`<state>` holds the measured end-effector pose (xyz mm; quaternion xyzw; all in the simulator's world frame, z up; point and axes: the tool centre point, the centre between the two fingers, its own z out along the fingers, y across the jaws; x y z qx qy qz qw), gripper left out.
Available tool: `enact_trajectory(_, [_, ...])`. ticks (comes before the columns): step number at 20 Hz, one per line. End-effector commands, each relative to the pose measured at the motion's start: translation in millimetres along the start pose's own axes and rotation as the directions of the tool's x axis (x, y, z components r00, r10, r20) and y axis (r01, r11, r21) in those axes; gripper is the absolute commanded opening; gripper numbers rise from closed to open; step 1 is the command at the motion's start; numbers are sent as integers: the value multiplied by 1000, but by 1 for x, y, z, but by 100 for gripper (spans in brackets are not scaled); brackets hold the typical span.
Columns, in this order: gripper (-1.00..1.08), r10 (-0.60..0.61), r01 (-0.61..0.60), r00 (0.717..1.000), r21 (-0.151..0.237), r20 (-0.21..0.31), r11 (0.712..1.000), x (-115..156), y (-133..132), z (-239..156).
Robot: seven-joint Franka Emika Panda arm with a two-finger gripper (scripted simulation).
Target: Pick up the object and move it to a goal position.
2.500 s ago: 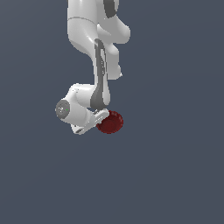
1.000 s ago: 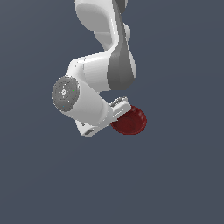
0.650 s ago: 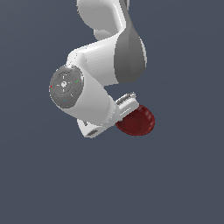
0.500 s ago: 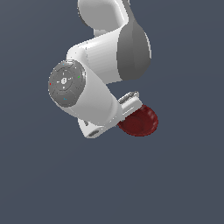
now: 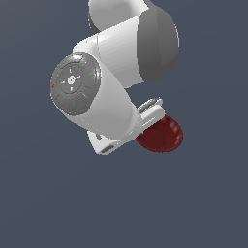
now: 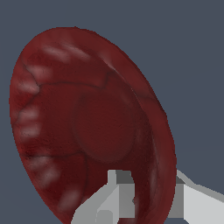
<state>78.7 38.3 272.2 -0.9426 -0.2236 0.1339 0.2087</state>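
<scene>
Carry step, by my reading: my gripper (image 6: 142,199) pinches shut over the rim of the dark red object (image 5: 161,135), aloft; next, steady travel to the goal, unseen here.

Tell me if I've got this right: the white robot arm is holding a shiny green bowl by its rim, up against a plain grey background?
Nearly. The bowl is dark red, not green; the wrist view shows its glossy red inside filling the frame. The rest holds: the gripper has one finger on each side of the rim, and the backdrop is plain grey.
</scene>
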Motion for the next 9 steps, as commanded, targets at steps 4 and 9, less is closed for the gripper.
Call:
enact_trajectory(4, [-100,-1,1,1000,-1,-2,1000,4,-4,-6])
enact_trajectory(9, [-100,-1,1,1000,-1,-2,1000,4,-4,-7])
